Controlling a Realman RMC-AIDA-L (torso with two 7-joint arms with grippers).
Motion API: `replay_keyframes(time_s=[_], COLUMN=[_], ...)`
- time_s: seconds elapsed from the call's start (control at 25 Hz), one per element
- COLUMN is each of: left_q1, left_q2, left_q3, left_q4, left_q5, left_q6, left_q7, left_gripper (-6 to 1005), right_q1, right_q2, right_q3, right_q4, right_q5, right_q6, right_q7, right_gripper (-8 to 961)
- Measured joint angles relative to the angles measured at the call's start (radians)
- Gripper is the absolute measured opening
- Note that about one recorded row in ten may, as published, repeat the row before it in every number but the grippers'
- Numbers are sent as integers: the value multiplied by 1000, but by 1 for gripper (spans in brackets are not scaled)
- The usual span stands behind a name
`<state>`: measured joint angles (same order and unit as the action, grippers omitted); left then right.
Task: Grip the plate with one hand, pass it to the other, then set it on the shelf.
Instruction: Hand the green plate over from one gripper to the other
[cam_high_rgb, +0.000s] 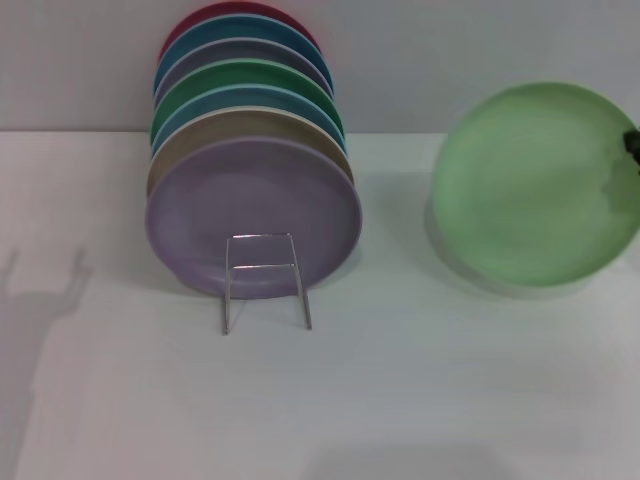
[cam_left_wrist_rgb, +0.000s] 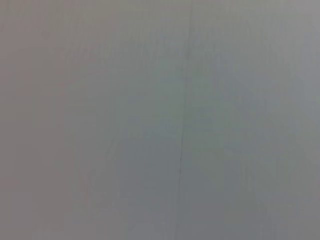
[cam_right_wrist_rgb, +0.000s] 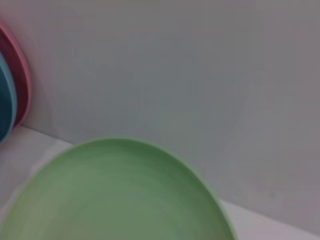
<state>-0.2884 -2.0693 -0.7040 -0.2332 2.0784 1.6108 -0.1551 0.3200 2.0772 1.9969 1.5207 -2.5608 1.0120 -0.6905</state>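
Observation:
The light mint-green plate (cam_high_rgb: 540, 185) is at the right in the head view, tilted up off the white table with its shadow beneath it. A black part of my right gripper (cam_high_rgb: 631, 147) sits on the plate's right rim at the picture's edge and holds it. The plate fills the lower part of the right wrist view (cam_right_wrist_rgb: 115, 195). The silver wire shelf (cam_high_rgb: 265, 282) stands left of centre, its front loop before a lilac plate (cam_high_rgb: 255, 215). My left gripper is out of view; the left wrist view shows only a plain grey surface.
Several plates stand on edge in a row on the shelf behind the lilac one, among them a darker green plate (cam_high_rgb: 250, 78) and a red one (cam_high_rgb: 240, 12) at the back. A grey wall (cam_high_rgb: 450, 50) runs behind the white table (cam_high_rgb: 400, 400).

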Motion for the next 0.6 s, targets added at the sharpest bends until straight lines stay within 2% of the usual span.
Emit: replay_keyframes(time_s=[0.24, 0.44, 0.6], left_q1=[0, 3, 3], left_q2=[0, 0, 0], left_q3=[0, 0, 0], left_q4=[1, 0, 1], left_q5=[0, 0, 0], left_q6=[1, 2, 2], left_q7=[-2, -5, -6], left_gripper=[836, 837, 836], right_q1=[-20, -86, -114], right_q2=[1, 3, 2], right_q3=[-100, -221, -269], right_q4=[-14, 17, 21], right_q5=[16, 22, 22], right_q6=[-142, -307, -385], right_q7=[-22, -25, -28], right_gripper=[20, 21, 21])
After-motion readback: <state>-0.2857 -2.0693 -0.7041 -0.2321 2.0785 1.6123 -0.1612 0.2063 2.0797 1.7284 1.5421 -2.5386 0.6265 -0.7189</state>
